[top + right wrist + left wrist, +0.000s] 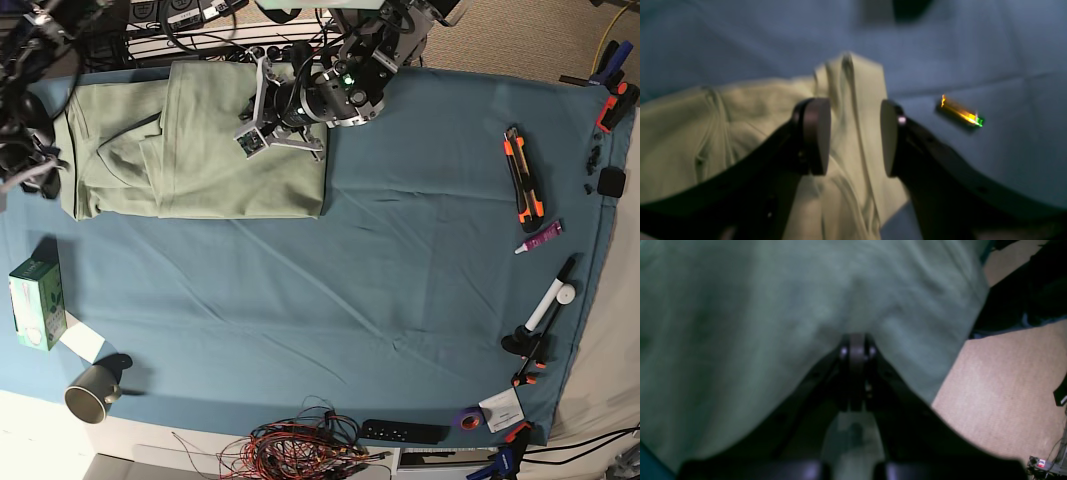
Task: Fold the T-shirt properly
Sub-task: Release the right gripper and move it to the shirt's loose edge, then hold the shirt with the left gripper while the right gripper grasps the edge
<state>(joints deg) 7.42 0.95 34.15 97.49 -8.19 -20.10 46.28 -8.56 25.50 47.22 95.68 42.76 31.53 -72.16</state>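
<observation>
While my left gripper [857, 340] hung shut on nothing above the T-shirt [773, 323], my right gripper [855, 136] stood with its pads wide apart, well above the shirt's cloth and clamping nothing. Farther off, the shirt lay folded at the far left corner of the teal table cloth [400, 260], well apart from the orange utility knife [522, 175].
</observation>
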